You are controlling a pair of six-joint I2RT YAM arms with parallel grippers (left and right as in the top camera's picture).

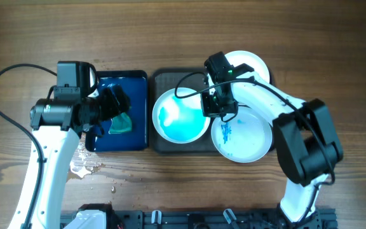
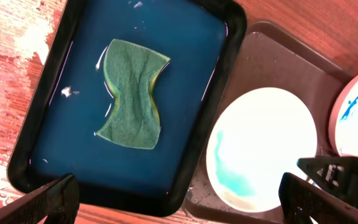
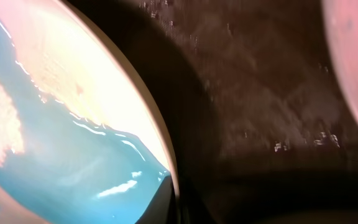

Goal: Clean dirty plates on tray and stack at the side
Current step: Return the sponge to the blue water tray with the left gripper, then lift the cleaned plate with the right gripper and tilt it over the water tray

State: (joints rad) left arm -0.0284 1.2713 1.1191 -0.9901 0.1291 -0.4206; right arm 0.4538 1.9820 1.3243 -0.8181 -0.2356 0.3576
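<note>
Right pincer (image 1: pixel 222 113), overhead: at the right rim of the middle plate (image 1: pixel 180 116), which is blue-washed and lies in the tray (image 1: pixel 170 79) mid-desk. Second plate (image 1: pixel 246 137) overhangs the tray toward the right edge. Third plate (image 1: pixel 253 63) sits toward the far edge. Left pincer (image 1: pixel 116 105) hangs above the blue tray (image 1: pixel 137 95) toward the left edge.

Left wrist: jaws wide, empty. Sponge (image 2: pixel 132 93) lies straight ahead in the wet blue tray, its long axis crossing the jaw line. Left arm is the nearer.

Right wrist: plate rim close, dark fingertip against it. Gripped or only touching, cannot tell.
</note>
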